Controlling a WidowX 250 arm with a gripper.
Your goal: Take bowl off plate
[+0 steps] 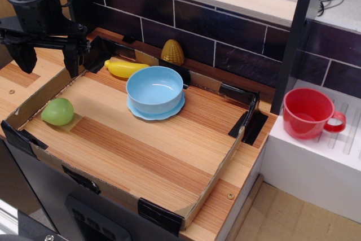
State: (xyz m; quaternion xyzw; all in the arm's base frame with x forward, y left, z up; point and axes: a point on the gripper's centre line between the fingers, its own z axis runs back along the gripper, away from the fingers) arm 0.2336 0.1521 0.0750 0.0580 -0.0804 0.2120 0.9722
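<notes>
- Closest to us is the front wall of a low cardboard tray (220, 182), held at its corners with black tape.
- Wooden boards show as the floor of that tray, with bare room in the front half.
- On the left side of the tray lies a green ball-like fruit (57, 111), close to the left wall.
- Near the middle, toward the back, sits the bowl (155, 89). It is light blue, round and deep, and it stands upright.
- Under the bowl is the plate (163, 114), also light blue, with a wavy edge peeking out at the front and sides. The bowl rests right on it.
- Behind the bowl, by the back wall, lies a yellow banana (124, 68).
- A yellow corn cob (172, 52) stands on the ledge behind the tray, by the dark tile wall.
- Far on the right, a red cup (307, 113) with a handle sits on a white rack (316, 165), well apart from the tray.
- Up in the top left corner hangs the black pincer (46, 56). Its two fingers point down and stand wide apart, holding nothing.
- The pincer is over the left wall of the tray. The bowl is to its right and lower in the view, not touching it, with the banana lying between them.
</notes>
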